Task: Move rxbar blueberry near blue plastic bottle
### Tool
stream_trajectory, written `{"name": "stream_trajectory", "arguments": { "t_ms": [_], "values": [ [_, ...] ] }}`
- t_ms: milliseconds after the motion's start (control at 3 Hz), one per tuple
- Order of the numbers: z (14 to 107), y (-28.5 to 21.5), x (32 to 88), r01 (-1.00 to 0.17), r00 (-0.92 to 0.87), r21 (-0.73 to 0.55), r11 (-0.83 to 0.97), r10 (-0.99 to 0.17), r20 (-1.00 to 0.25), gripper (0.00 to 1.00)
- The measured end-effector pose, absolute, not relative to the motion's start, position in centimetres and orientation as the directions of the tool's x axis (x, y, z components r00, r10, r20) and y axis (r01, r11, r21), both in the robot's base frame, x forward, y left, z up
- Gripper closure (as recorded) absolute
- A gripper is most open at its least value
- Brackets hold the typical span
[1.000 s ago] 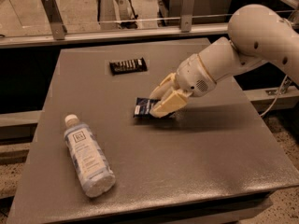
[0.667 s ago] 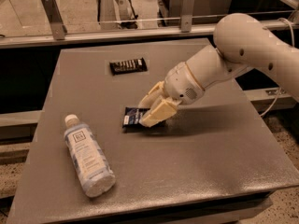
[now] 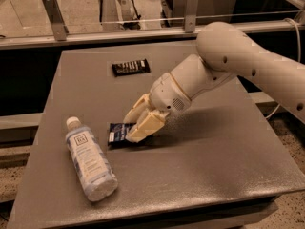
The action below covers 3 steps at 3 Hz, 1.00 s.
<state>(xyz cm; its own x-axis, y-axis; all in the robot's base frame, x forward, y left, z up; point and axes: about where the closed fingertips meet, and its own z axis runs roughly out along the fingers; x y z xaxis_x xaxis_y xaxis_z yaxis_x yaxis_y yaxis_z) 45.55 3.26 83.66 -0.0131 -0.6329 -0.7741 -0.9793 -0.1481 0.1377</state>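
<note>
Hand [image 3: 132, 130] with rxbar blueberry [image 3: 116, 133] nearer bottle [image 3: 90, 163]

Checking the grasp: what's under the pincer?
The cream pincer, low over the middle of the grey table, opens over a flat navy-blue snack bar wrapper; its right end is hidden.

The bottle [image 3: 90, 165] lies on its side on the worktop [image 3: 214, 171]. It is clear, pale blue, with a white cap at the far end and a light label bearing a small square logo. The bar [image 3: 118, 133] is a flat dark-navy wrapper with white print, just right of the bottle's shoulder and not touching it. Its right end is under the gripper [image 3: 135, 127].
</note>
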Motion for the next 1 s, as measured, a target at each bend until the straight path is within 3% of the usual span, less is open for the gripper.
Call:
{"name": "stream_trajectory", "arguments": {
  "t_ms": [1000],
  "values": [
    [83.87,5.66,43.46,-0.960,0.000,0.173,-0.219,-0.620,-0.785,0.13]
  ]
}}
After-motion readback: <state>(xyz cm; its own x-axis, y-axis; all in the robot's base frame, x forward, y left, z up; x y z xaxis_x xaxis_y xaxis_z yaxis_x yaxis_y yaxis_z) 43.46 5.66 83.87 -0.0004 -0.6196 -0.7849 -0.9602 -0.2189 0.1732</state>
